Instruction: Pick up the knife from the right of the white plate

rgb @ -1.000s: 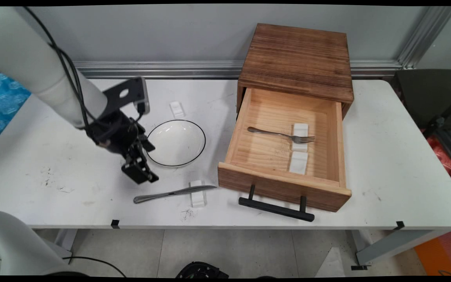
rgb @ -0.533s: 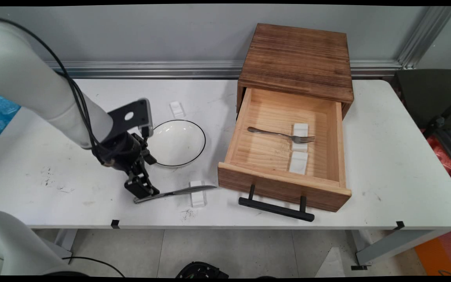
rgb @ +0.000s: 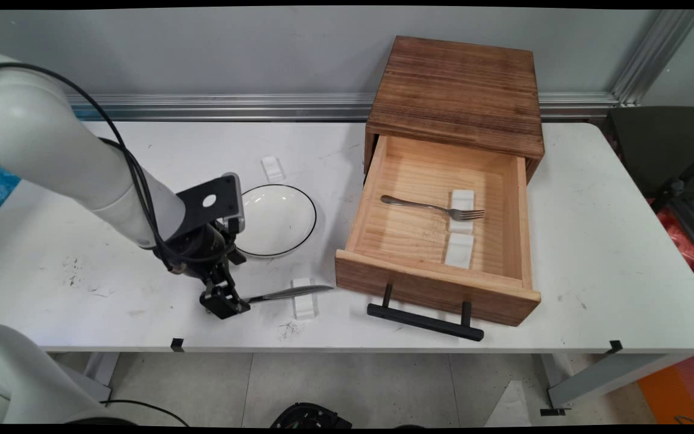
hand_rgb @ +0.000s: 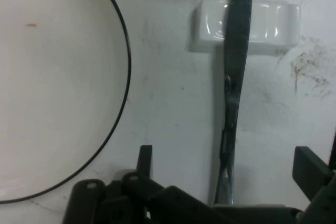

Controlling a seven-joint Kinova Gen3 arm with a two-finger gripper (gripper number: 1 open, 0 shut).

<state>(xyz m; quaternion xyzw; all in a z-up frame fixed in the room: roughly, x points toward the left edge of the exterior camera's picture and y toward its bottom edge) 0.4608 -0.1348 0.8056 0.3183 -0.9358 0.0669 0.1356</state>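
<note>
The white table (rgb: 594, 199) carries a wooden drawer unit (rgb: 455, 84) at the back right. Its drawer (rgb: 431, 289) is pulled well out toward the near edge, black handle (rgb: 424, 321) foremost. The white arm (rgb: 82, 175) reaches in from the left and bends down to the table's near side, just in front of the black-rimmed white plate (rgb: 275, 220). Its gripper (rgb: 225, 301) is set low over the handle end of a table knife (rgb: 290, 293). The knife lies across the table toward the drawer, with its blade propped on a small white rest (rgb: 305, 304). From the main view I cannot say whether anything is gripped, because the hand covers the knife's handle. The hand view settles it: the gripper (hand_rgb: 227, 163) has its fingers (hand_rgb: 144, 157) spread wide, one on each side of the knife (hand_rgb: 236, 66). Bare table shows between each of them and the metal, so nothing is held. That view also shows the blade crossing the rest (hand_rgb: 210, 24) and the plate (hand_rgb: 52, 87) close alongside, apart from the knife. Only the main view shows what is in the drawer. A fork (rgb: 431, 208) lies there with its tines on one white rest (rgb: 461, 199), and a second rest (rgb: 459, 250) sits bare just nearer the front. One more small rest (rgb: 272, 167) stands on the table behind the plate.
</note>
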